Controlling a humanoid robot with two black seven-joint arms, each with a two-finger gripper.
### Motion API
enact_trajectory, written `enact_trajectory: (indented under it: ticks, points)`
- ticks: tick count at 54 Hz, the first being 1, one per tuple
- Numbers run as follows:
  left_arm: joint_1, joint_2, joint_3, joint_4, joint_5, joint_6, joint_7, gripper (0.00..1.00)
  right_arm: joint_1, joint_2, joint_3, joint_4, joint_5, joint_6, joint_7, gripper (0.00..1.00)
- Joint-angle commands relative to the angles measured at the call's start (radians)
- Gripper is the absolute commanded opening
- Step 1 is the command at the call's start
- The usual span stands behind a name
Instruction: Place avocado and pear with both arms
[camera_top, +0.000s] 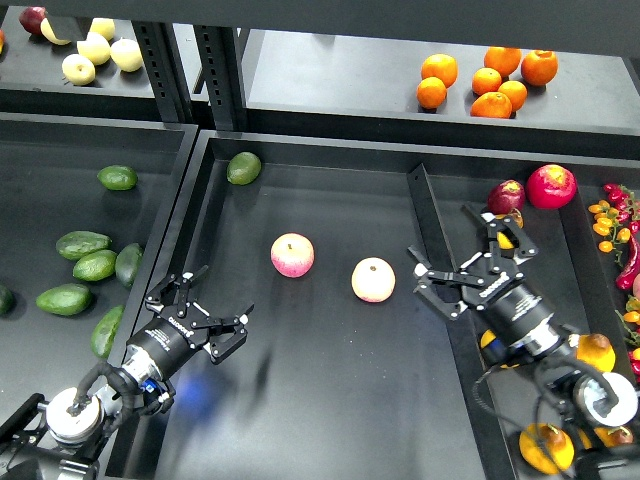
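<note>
Several dark green elongated avocados lie in the left tray, among them one (105, 330) by the tray's right wall and one (65, 298) further left. My left gripper (200, 318) is open and empty, low over the middle tray's front left, right of that avocado. Golden pears lie in the right tray, one (597, 350) beside my right arm and one (545, 445) near the front; others are partly hidden by the arm. My right gripper (455, 255) is open and empty above the divider (425, 215) between the middle and right trays.
Two pink-and-yellow apples (292, 255) (373, 279) lie mid-tray. A rounder, lighter avocado (243, 167) lies at the middle tray's back left. Red fruits (552, 185) and chillies (615, 215) are at the right. Oranges (485, 80) and pale apples (95, 50) sit on the back shelf.
</note>
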Motion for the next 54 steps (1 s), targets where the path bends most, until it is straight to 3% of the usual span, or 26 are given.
enact_trajectory:
  ticks: [1, 23, 54]
  points:
    - [-0.024, 0.000, 0.001, -0.004, -0.001, 0.000, 0.000, 0.99, -0.046, 0.006, 0.027, 0.013, -0.002, 0.000, 0.000, 1.00]
    - [-0.118, 0.000, -0.001, -0.045, -0.009, 0.000, 0.000, 0.99, -0.086, 0.006, 0.020, 0.080, -0.002, -0.094, 0.000, 1.00]
    - [-0.150, 0.000, -0.001, -0.104, -0.025, 0.000, 0.000, 0.99, 0.055, 0.006, 0.018, 0.100, -0.003, -0.259, 0.000, 1.00]
